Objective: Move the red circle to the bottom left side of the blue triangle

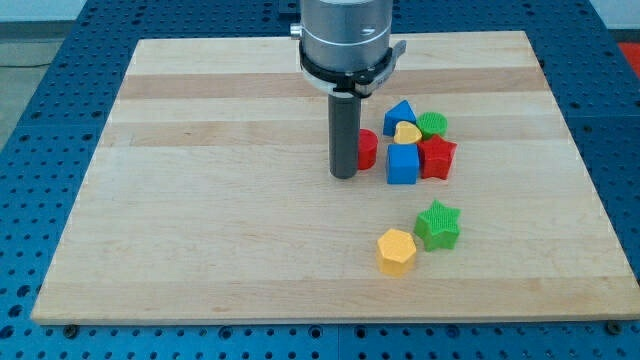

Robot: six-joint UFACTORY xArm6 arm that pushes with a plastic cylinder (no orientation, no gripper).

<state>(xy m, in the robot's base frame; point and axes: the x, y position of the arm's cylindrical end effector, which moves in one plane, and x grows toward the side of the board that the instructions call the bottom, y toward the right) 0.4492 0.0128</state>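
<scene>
The red circle (367, 149) sits just left of the centre cluster, partly hidden behind my rod. My tip (343, 175) rests on the board touching or almost touching the red circle's left side. The blue triangle (399, 113) stands up and to the right of the red circle. A yellow heart (407, 133) lies just below the triangle.
A green circle (433, 125), a blue cube (402, 165) and a red star (437, 157) crowd the same cluster. A green star (438, 224) and a yellow hexagon (396, 251) lie lower down. The wooden board (200, 200) ends on a blue perforated table.
</scene>
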